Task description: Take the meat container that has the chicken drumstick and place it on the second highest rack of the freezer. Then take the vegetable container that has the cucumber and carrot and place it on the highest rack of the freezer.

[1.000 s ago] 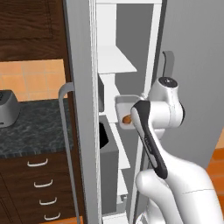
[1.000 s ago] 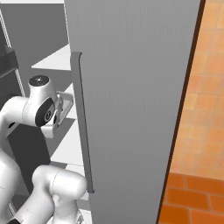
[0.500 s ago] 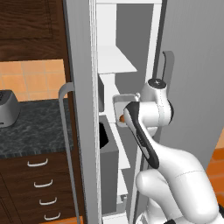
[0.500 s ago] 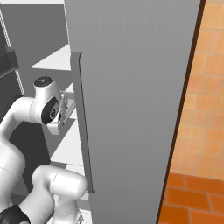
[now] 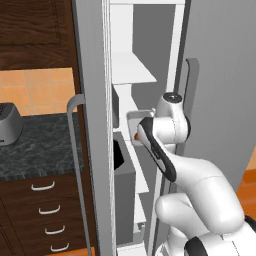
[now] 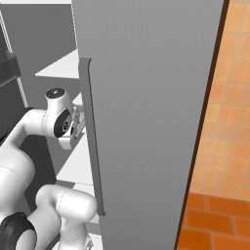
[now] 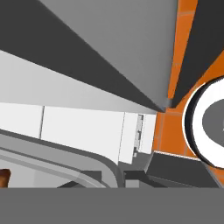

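I had the arm reaching into the open freezer (image 5: 132, 65), its white shelves stacked one above another and the grey door (image 6: 146, 97) with its long bar handle (image 6: 93, 136) swung out to the right; the hand (image 5: 134, 131) sat at about mid-height of the compartment, beside the edge of a shelf; its fingers were narrowed right down, clamped on the rim of a pale grey tray, the meat container (image 5: 131, 119); from the left base camera the tray showed as a light square just ahead of the wrist, with a small orange-brown spot that I took for the chicken drumstick (image 5: 136, 135), mostly hidden behind the hand; from the hand camera I saw the tray's rounded grey rim (image 7: 57, 159) curving across the lower left and a sliver of brown at the far left edge (image 7: 3, 177), with white shelf face behind it; I could not tell whether the tray rested on a shelf or hung free; to the left of the fridge stood the dark stone bench (image 5: 35, 150) with a grey toaster (image 5: 9, 124) on it and dark wood drawers (image 5: 45, 210) below.
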Available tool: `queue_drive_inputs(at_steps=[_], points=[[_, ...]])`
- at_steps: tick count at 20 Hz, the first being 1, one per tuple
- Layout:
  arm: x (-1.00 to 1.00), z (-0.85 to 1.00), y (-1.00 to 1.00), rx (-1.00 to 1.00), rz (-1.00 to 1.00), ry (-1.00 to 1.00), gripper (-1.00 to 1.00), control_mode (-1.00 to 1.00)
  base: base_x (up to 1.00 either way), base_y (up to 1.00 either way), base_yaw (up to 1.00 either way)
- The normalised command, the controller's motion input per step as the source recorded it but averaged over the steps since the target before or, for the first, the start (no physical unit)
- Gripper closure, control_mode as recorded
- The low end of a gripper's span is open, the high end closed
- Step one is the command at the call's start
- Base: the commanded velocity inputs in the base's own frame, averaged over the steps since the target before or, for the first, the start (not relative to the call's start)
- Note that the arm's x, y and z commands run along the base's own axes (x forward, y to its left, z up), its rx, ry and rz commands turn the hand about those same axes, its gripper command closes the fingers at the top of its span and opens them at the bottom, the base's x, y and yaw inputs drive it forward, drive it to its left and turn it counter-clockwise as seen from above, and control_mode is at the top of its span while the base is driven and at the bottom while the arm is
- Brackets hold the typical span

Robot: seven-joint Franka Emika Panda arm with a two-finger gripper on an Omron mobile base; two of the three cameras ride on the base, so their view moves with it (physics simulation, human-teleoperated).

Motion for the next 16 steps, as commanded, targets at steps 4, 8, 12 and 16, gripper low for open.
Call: queue_drive_inputs(at_steps=[4,8,12,16], points=[[0.25,-0.06,0.04,-0.01,0.0,0.0,1.0,-1.0,0.0,0.0,0.0],[0.4,-0.01,0.18,-0.02,0.0,0.0,1.0,-1.0,0.0,0.0,0.0],[0.47,-0.1,0.05,0.0,0.0,0.0,1.0,-1.0,0.0,0.0,0.0],[0.5,-0.18,0.06,-0.01,0.0,0.0,1.0,-1.0,0.0,0.0,0.0]])
